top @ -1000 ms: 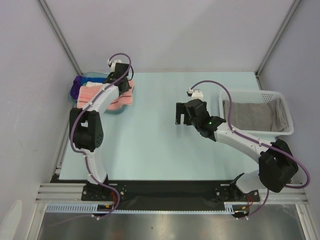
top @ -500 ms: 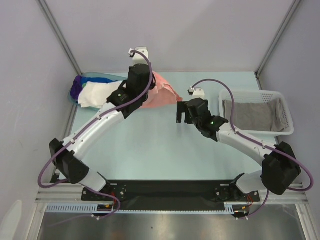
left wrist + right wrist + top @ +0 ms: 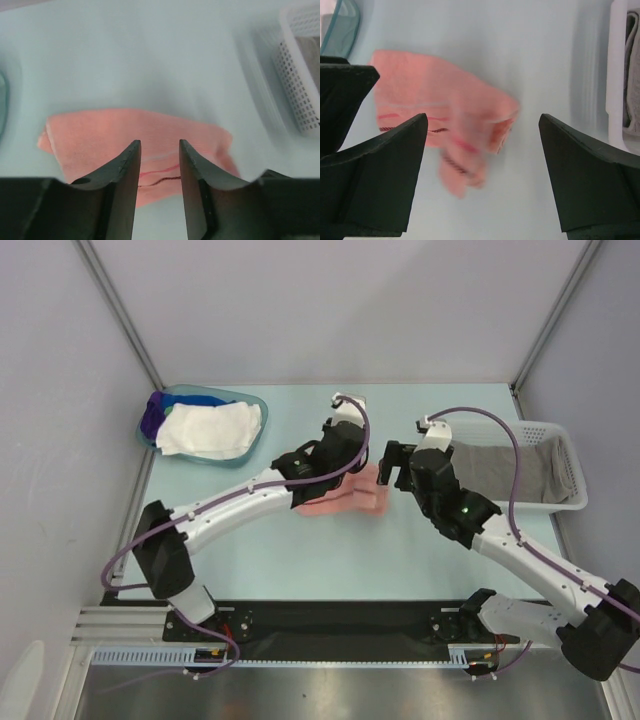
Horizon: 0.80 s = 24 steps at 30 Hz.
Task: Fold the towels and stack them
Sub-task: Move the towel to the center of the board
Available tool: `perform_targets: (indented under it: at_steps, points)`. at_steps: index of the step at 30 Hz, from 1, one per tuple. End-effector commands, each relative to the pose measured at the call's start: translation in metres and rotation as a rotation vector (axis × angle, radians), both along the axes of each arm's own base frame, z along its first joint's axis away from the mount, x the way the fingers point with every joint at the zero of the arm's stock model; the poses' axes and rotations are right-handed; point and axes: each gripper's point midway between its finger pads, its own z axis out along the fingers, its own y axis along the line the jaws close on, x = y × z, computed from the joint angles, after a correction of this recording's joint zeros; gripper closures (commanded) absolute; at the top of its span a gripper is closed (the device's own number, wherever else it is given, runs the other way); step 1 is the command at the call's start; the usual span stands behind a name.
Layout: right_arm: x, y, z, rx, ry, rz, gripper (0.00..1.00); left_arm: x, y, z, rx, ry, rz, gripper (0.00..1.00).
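Salmon towel (image 3: 345, 498) crumpled on table (image 3: 350, 555), left of white mesh basket (image 3: 550, 427), edges blurred in right wrist view. Left gripper (image 3: 157, 146) over it, fingers partly apart, nothing clamped. Right gripper (image 3: 482, 120) between towel and basket, jaws spread wide, empty. Grey towel (image 3: 505, 472) inside basket. White towel (image 3: 210, 428) atop purple cloth (image 3: 150, 418) in blue tub (image 3: 225, 393), far left of basket.

salmon pink towel (image 3: 125, 135): soft matt cloth, nap probably terry, too blurred to be sure | white towel (image 3: 212, 428): fluffy matt cloth | grey towel (image 3: 500, 472): matt cloth | tub (image 3: 225, 392): translucent blue plastic, slight gloss | basket (image 3: 299, 95): white perforated plastic | table (image 3: 300, 550): smooth, matt, pale | left gripper (image 3: 159, 146): black, matt, plastic-looking
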Motion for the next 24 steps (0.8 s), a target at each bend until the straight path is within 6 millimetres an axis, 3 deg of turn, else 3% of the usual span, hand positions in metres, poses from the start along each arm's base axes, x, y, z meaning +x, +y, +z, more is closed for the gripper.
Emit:
perform_targets:
  at_steps: [1,6,7,9,10,12,13,16,19,24]
  points:
    - [-0.005,-0.009,-0.008,0.004,0.005,-0.042,0.04,0.02,0.0,0.01,-0.075,0.01,0.018,0.58]
    - [-0.006,0.004,-0.044,-0.038,0.096,0.005,0.11,0.036,0.036,0.004,-0.123,0.068,0.083,0.64]
    - [-0.006,0.007,-0.051,-0.043,0.114,0.007,0.13,0.031,0.044,-0.01,-0.117,0.1,0.103,0.65]
    - [-0.008,0.006,-0.076,-0.08,0.17,0.001,0.18,0.021,0.056,-0.016,-0.136,0.118,0.114,0.65]
    - [-0.011,0.005,-0.083,-0.088,0.185,-0.006,0.19,0.009,0.064,-0.042,-0.116,0.164,0.123,0.65]
    - [-0.015,-0.003,-0.105,-0.11,0.222,-0.04,0.22,-0.002,0.074,-0.057,-0.127,0.19,0.132,0.64]
    - [-0.015,-0.007,-0.11,-0.116,0.231,-0.052,0.23,-0.013,0.082,-0.082,-0.115,0.238,0.144,0.64]
    - [-0.02,-0.019,-0.131,-0.129,0.271,-0.09,0.3,-0.03,0.097,-0.114,-0.129,0.303,0.153,0.64]
    - [-0.026,-0.029,-0.15,-0.137,0.314,-0.114,0.31,-0.038,0.109,-0.136,-0.135,0.329,0.163,0.62]
    - [-0.03,-0.035,-0.169,-0.098,0.357,-0.115,0.31,-0.039,0.117,-0.145,-0.15,0.322,0.161,0.56]
